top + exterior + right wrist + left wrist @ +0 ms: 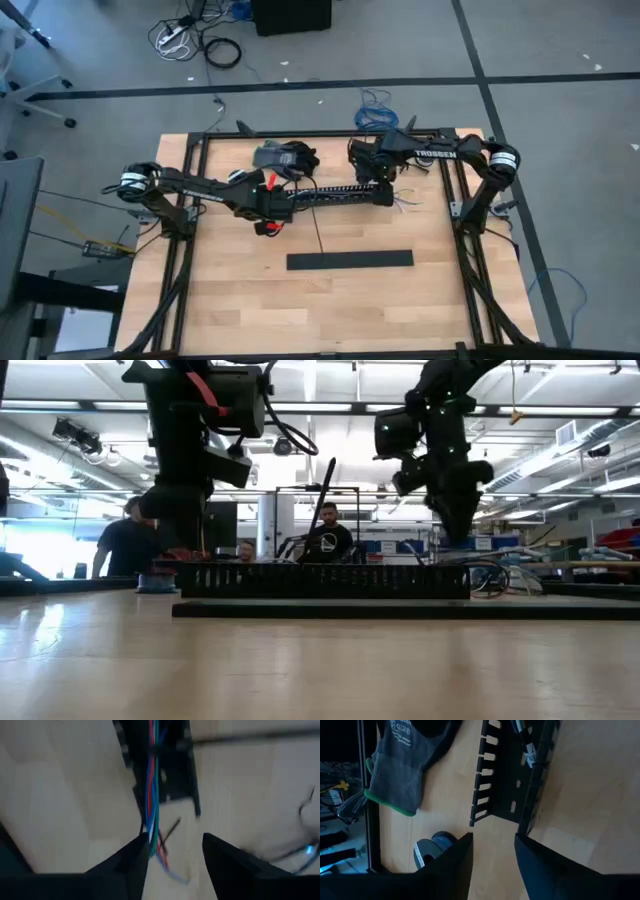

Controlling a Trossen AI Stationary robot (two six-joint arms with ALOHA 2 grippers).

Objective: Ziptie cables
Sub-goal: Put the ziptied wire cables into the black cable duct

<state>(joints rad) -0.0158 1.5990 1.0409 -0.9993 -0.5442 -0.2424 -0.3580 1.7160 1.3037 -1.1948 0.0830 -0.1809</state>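
Observation:
The cables (153, 795), thin red, blue and green wires, lie along the inside of a long black slotted duct (340, 193) and spill out of its right end (405, 200). My right gripper (175, 847) hangs open above that end, the loose wire ends between its fingers and close to one of them. At the duct's left end (502, 785), my left gripper (492, 857) stands open with bare table between its fingers. One thin black ziptie (315, 228) runs from the duct toward the near edge. My right gripper comes from above, pointing down, with the cables' loose ends (154, 837) right beside one fingertip (140, 850). I cannot tell whether that finger touches them. The wires lie slack, partly in the duct and partly on the table.
A wide flat black bar (350, 260) lies nearer the front edge. Grey gloves (285, 155) lie behind the duct, and a small roll (432, 847) sits by my left gripper. Black frame rails (190, 230) border the table. People stand in the room beyond (325, 540).

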